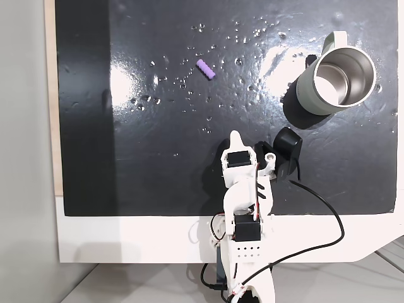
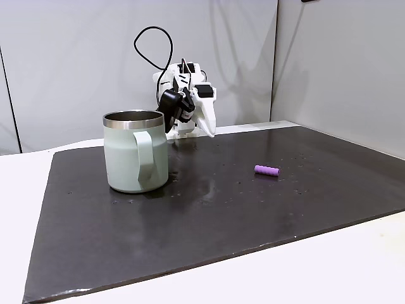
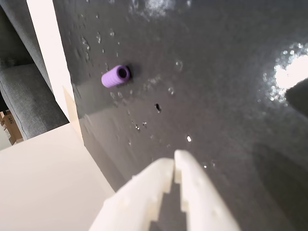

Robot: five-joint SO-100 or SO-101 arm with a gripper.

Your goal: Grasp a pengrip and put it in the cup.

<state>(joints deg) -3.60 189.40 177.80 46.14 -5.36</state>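
We are looking down, in a fixed view, at a glossy black rectangular mat (image 1: 158, 158) lying on a white table (image 1: 126, 240). We are taking this mat as our landmark. Toward the mat's far edge, left of its middle in that view, the tiny light-purple ribbed cylinder of the pengrip (image 1: 206, 69) is lying on its side, with bare mat all around it. At the mat's near edge, the white plastic arm with its two-finger gripper (image 1: 235, 135) is reaching in over the mat, its tip pointing toward the pengrip but staying well apart from it. In the mat's far right corner of that view, the pale grey-green mug with a shiny steel interior, the cup (image 1: 333, 81), is standing upright with its mouth open to us. A black cable (image 1: 328, 218) is trailing from the arm across the mat's near right part.

In another fixed view from the side, we are seeing the cup (image 2: 136, 152) on the mat's left part, its pale handle facing us, the gripper (image 2: 210, 130) behind it pointing down at the mat, and the pengrip (image 2: 266, 170) lying to the right.

In the wrist view, we are seeing the gripper (image 3: 173, 163) with its two white fingertips pressed together and holding nothing, and the pengrip (image 3: 115, 76) lying on the mat beyond, up and to the left.
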